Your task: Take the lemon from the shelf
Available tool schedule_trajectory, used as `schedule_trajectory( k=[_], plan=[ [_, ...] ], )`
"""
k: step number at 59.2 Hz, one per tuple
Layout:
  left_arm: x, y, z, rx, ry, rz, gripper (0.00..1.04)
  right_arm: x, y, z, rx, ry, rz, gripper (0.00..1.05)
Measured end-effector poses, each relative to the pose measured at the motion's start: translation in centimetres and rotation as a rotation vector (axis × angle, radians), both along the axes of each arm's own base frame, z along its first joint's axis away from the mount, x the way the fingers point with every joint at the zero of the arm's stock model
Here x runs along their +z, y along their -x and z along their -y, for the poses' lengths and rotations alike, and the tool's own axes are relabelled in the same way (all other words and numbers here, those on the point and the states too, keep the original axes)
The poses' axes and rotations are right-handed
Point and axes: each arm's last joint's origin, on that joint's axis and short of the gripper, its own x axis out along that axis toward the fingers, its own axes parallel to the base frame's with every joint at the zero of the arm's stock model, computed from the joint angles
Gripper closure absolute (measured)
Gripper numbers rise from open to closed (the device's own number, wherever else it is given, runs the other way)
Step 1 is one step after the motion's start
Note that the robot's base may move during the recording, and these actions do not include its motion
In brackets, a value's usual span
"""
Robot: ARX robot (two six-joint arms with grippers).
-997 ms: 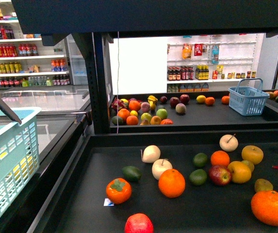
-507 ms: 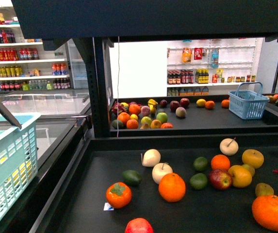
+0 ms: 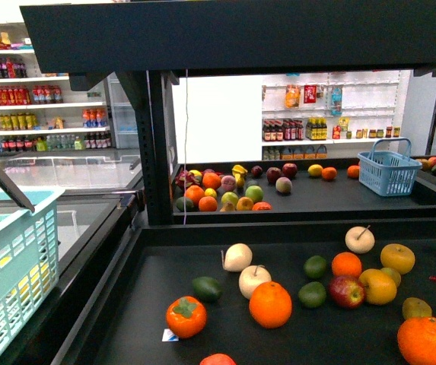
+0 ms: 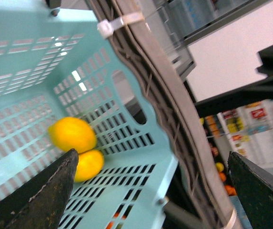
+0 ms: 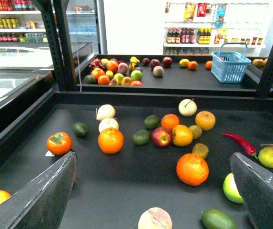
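- Left gripper [image 4: 150, 191] spread wide and holding nothing, above the basket [image 4: 26, 57] with two lemons [image 4: 72, 135] inside.
- Right gripper [image 5: 153, 191] also gaping and bare over the shelf [image 5: 126, 186], among scattered fruit.

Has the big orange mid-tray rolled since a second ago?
No. The orange keeps its spot beside the white fruit and below the back rim of the shelf. The whole front view slid down together, so the camera moved.
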Motion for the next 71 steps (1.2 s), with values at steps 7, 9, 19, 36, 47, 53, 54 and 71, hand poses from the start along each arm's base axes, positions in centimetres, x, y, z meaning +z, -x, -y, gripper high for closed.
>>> schedule_trajectory(
  k=[7,9,19,36,47,53,54,71],
  plan=[
    [1.3,3.4,2.3,-0.033,-0.162,-0.107,0.08,0.0,0.0,0.0,0.000,0.000,0.000,0.07],
    [1.5,4.3,2.8,-0.045,-0.194,-0.125,0.08,0.0,0.0,0.0,0.000,0.000,0.000,0.07],
    [1.7,10.6,6.5,-0.269,-0.524,0.060,0.23,0.0,0.0,0.0,-0.001,0.000,0.000,0.07],
    [-3.9,18.1,10.1,-0.329,-0.854,0.167,0.78,0.0,0.0,0.0,-0.002,0.000,0.000,0.07],
    [-5.7,19.7,11.3,-0.331,-0.871,0.177,1.02,0.0,0.0,0.0,-0.001,0.000,0.000,0.07],
    [-6.6,20.5,11.3,-0.327,-0.873,0.179,1.02,0.0,0.0,0.0,-0.002,0.000,0.000,0.07],
    [-6.8,20.6,11.3,-0.328,-0.874,0.178,1.02,0.0,0.0,0.0,-0.001,0.000,0.000,0.07],
    [-8.3,22.3,11.3,-0.326,-0.875,0.177,1.02,0.0,0.0,0.0,-0.001,0.000,0.000,0.07]
  ],
)
